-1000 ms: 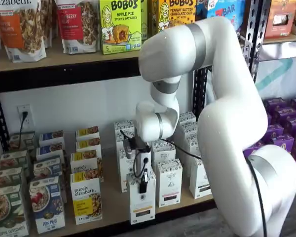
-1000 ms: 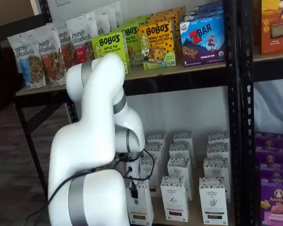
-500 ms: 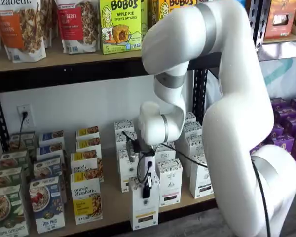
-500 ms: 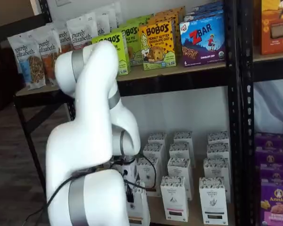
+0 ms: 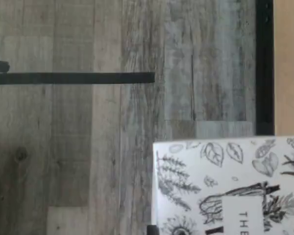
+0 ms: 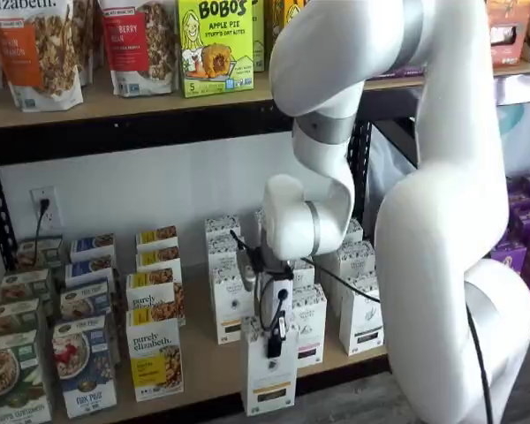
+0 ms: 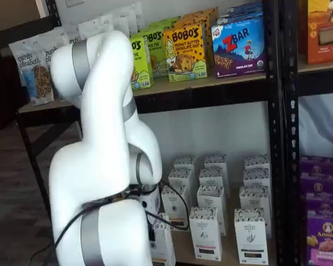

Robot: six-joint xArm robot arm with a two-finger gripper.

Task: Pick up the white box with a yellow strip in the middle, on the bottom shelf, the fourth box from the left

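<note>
Now: the gripper (image 6: pixel 275 344) grips the white box (image 6: pixel 268 378) by its top, the carton overhanging the bottom shelf (image 6: pixel 203 367) front rail. You risk it swinging or slipping, only 2 fingers up high. Wrist view shows floor (image 5: pixel 88 147) beneath.

Even, soft daylight is seen in both shelf views, with mild blur throughout. Glare is carried by the white arm (image 6: pixel 442 221). The wrist view is rendered soft and slightly smeared.
</note>
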